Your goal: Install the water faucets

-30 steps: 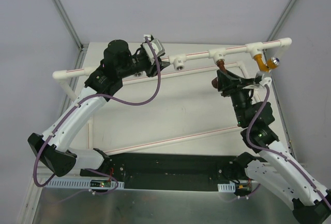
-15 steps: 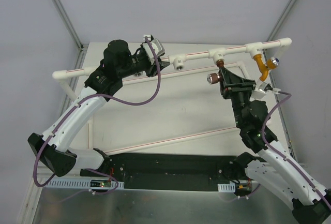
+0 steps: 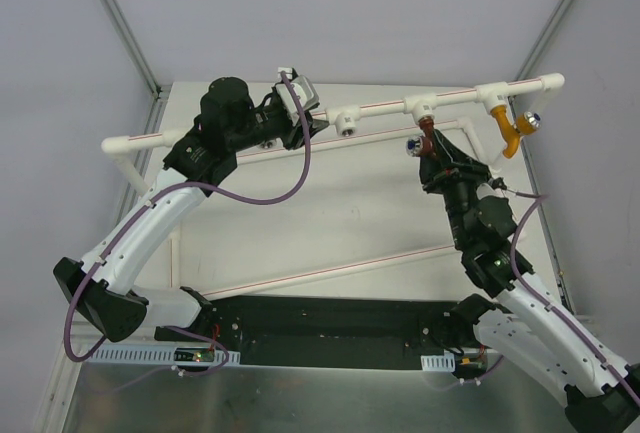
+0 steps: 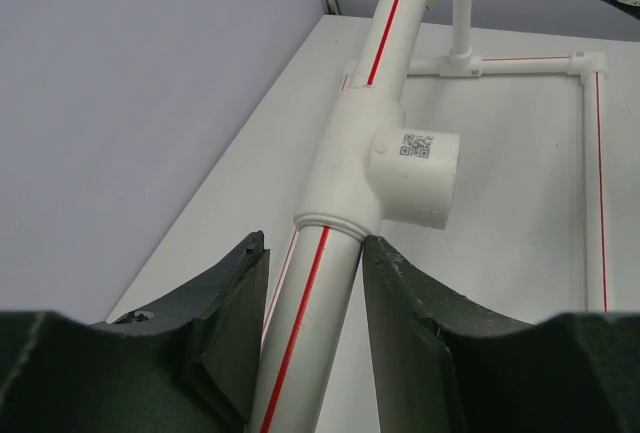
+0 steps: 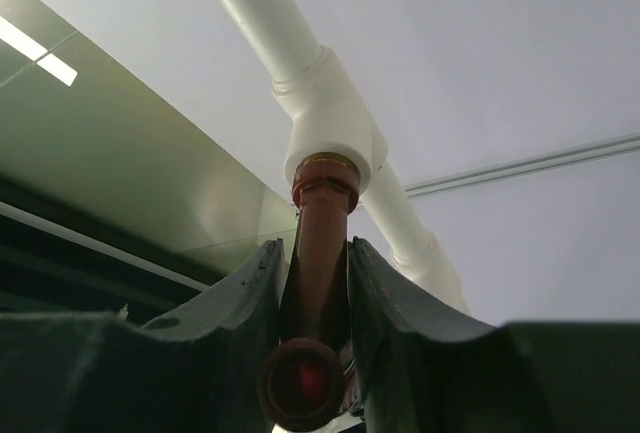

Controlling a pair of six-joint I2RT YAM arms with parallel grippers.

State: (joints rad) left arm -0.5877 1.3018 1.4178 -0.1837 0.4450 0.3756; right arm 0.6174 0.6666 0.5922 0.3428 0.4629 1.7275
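Observation:
The dark reddish-brown faucet (image 3: 425, 142) sits with its threaded end in the middle tee socket (image 3: 423, 106) of the white pipe (image 3: 370, 108). My right gripper (image 3: 432, 153) is shut on it; in the right wrist view the brown stem (image 5: 322, 253) runs up between the jaws into the socket (image 5: 330, 143). The orange-yellow faucet (image 3: 511, 131) hangs from the right tee socket (image 3: 493, 93). My left gripper (image 3: 303, 113) is shut on the white pipe (image 4: 310, 303) just below an open tee socket (image 4: 415, 173).
A lower white pipe frame (image 3: 330, 143) lies on the table (image 3: 330, 213), with a diagonal red-striped pipe (image 3: 330, 271) nearer the bases. An open tee socket (image 3: 346, 121) faces forward between the grippers. The enclosure's metal posts (image 3: 120, 23) rise at the back corners.
My right wrist has rolled, turning the reddish-brown faucet in its socket: its silver end swung from the left to point up beside the tee. The left arm has not moved.

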